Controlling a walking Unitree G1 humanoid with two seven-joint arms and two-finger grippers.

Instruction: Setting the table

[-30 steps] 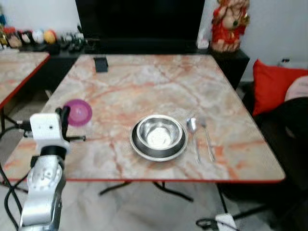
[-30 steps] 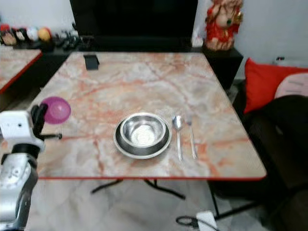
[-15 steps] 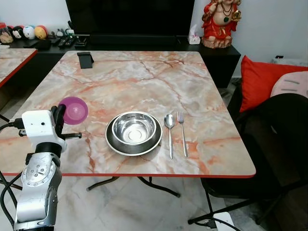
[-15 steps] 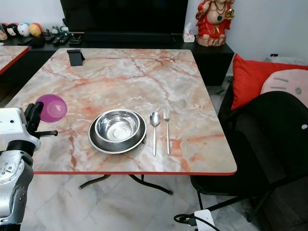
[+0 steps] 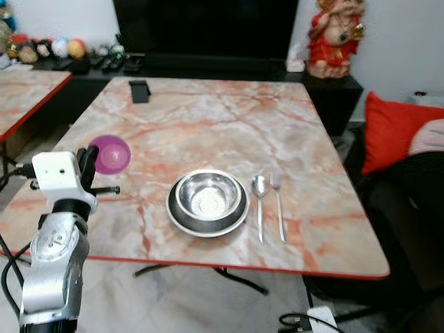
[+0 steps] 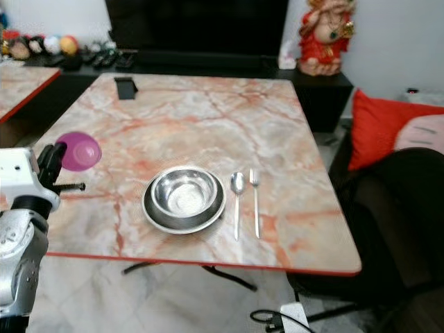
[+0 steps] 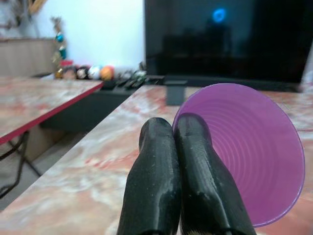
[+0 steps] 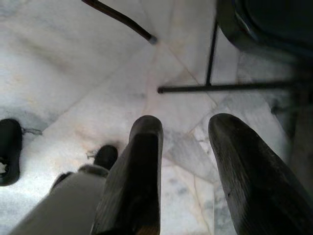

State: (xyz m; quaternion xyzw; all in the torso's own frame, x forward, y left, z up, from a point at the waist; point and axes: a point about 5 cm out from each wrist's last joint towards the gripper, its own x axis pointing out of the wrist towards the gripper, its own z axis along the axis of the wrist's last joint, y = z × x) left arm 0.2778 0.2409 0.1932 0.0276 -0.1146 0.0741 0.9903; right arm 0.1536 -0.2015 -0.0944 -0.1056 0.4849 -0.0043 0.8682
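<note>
Currently: left gripper [image 7: 178, 161], fingers pinched on the rim of a purple cup [image 5: 111, 154] held over the table [image 5: 208, 118] edge, left of the bowl [image 5: 210, 196]. Risk: thin rim grip slipping, cup dropping. Right gripper [image 8: 195, 166] idle, fingers apart.

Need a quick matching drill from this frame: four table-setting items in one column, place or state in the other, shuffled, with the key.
Things:
1. purple cup
2. steel bowl
3. spoon
4. fork

Places or states:
A. sits on the steel plate
B. outermost piece, on the side toward the red cushion
C. held at its rim by the left gripper, over the table's left edge
D. lies flat between the plate and the fork

Pairs: 1-C, 2-A, 3-D, 4-B
</note>
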